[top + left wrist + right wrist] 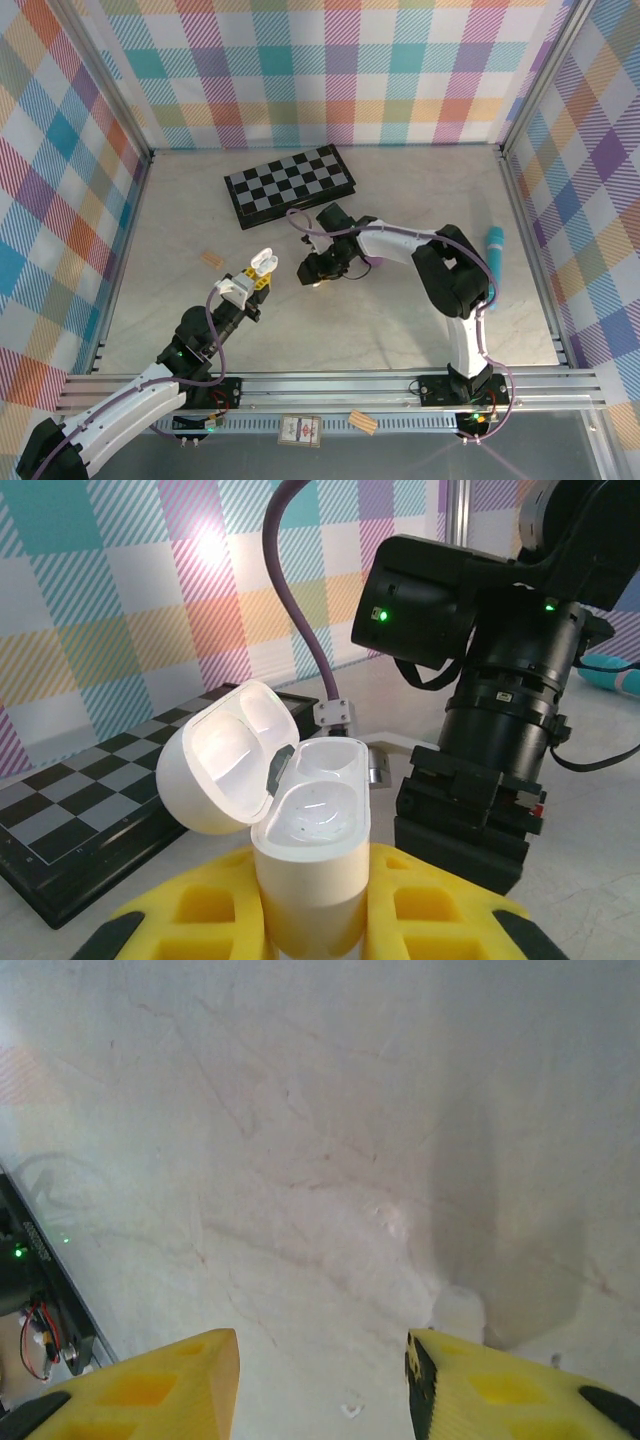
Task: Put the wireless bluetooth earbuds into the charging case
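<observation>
The left fingers [430,912] are clamped on the white charging case [312,855], its lid open, above the middle of the tabletop [300,1110]. The right fingers [150,1385] stand apart, holding nothing. A small white earbud [460,1315] lies just beside one fingertip.

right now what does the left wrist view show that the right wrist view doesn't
Left wrist view: the open glossy white plastic charging case, lid flipped back, wells looking empty, clamped in the left claw; the black-and-white checkered board; the right arm's black wrist. Right wrist view: the right claw, open with nothing between its yellow fingers, and a small pale blob beside one finger, too blurred to name. Both: the pale marbled tabletop and yellow claw fingers.
</observation>
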You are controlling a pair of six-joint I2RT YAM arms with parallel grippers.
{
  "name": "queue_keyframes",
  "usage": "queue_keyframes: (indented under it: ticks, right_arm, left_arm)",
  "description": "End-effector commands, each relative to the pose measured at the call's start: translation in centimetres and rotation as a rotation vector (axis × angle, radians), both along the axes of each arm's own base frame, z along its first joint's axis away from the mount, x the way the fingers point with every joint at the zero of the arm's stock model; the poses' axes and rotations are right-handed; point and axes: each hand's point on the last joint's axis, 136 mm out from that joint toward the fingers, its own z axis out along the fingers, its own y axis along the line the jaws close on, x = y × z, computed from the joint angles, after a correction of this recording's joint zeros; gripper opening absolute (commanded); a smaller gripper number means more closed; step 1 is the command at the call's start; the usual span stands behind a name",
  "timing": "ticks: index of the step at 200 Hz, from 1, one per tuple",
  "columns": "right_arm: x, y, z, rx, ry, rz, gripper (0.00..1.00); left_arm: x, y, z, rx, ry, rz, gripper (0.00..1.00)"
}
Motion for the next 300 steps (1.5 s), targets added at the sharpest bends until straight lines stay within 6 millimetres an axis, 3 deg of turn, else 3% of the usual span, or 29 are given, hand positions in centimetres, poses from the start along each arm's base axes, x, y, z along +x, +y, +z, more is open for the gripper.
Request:
queue_keyframes:
  ticks: [1,31,60,101,158,229,268,300]
  right_arm:
    - [-0.5,-0.2,1.7,0.028,-0.053,0.017,0.49]
    - [0.9,-1.0,2.3,-0.011,-0.166,-0.012,0.51]
    - [2.4,-1.1,0.9,-0.076,-0.196,-0.01,0.58]
    - [3.3,-0.1,-1.1,-0.101,-0.171,0.012,0.6]
    - [0.5,-1.2,-2.2,-0.08,-0.104,0.041,0.59]
    - [-3.6,-1.8,0.1,0.009,-0.06,0.074,0.58]
    - [-1.6,-2.2,0.8,0.002,-0.146,0.028,0.58]
    - [1.2,-1.4,0.3,0.007,-0.146,0.023,0.58]
  left_arm:
    - [-0.1,0.0,1.5,-0.021,-0.039,-0.008,0.1]
    - [-0.1,0.0,1.4,-0.02,-0.036,-0.008,0.1]
    - [-0.1,0.1,1.6,-0.025,-0.039,-0.005,0.1]
    - [-0.1,0.1,1.7,-0.026,-0.036,-0.003,0.1]
    - [0.0,0.3,1.9,-0.026,-0.04,0.01,0.1]
    - [0.3,0.7,1.6,-0.01,-0.04,0.035,0.1]
    - [0.3,0.7,1.9,-0.011,-0.049,0.036,0.1]
    - [0.3,0.7,1.9,-0.007,-0.043,0.037,0.1]
